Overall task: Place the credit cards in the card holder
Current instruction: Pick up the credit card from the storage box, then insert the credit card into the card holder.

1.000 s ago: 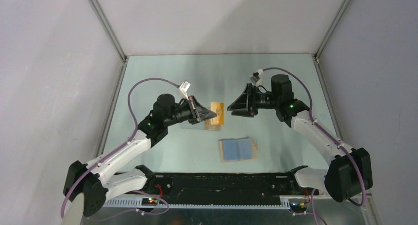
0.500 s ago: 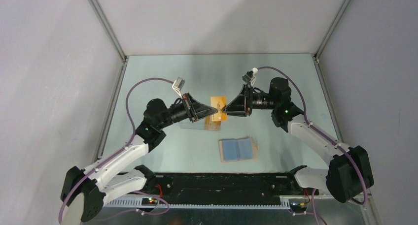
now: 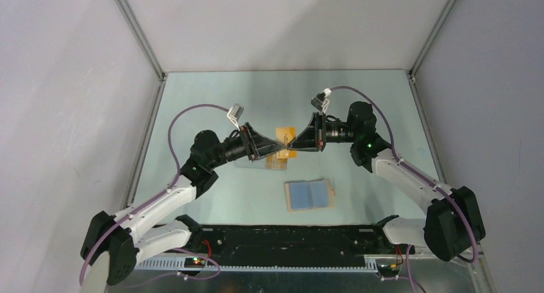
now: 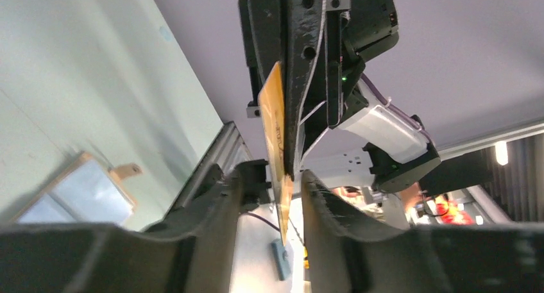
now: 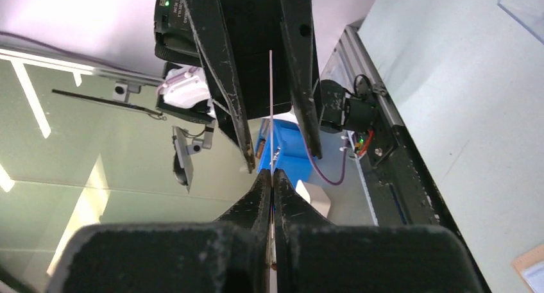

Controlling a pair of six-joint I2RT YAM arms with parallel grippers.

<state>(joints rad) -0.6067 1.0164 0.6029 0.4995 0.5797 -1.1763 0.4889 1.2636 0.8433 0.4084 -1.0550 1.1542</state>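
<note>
The right tool (image 3: pixel 290 145) and the left tool (image 3: pixel 280 150) meet tip to tip in the air above the surface (image 3: pixel 212 100). A thin orange-yellow card (image 3: pixel 285 154) stands on edge between them.

The right tool is clenched on the card. In its own wrist view its two fingers (image 5: pixel 256 197) press together, and the card's edge runs straight out from between their tips.

The left tool is released. Its fingers (image 4: pixel 215 203) stand apart on either side of the card, with a gap showing between the card and each one. The card sits nearer the finger on the right of that view. Seen from the left wrist, the card reaches from inside the left tool's jaws up into the right tool's closed grip. The print on its face is too small to read.

The wallet (image 3: pixel 310 194) lies open and flat on the surface with its blue lining up. It is on the near side of both tools, toward the arm bases and a little to the right tool's side, well apart from the card. Its snap tab sticks out at the right edge.

A clear box (image 3: pixel 249 162) lies on the surface beneath the left tool. A tan-orange patch shows at the box's edge just under the tool tips; I cannot tell whether it is another card.
</note>
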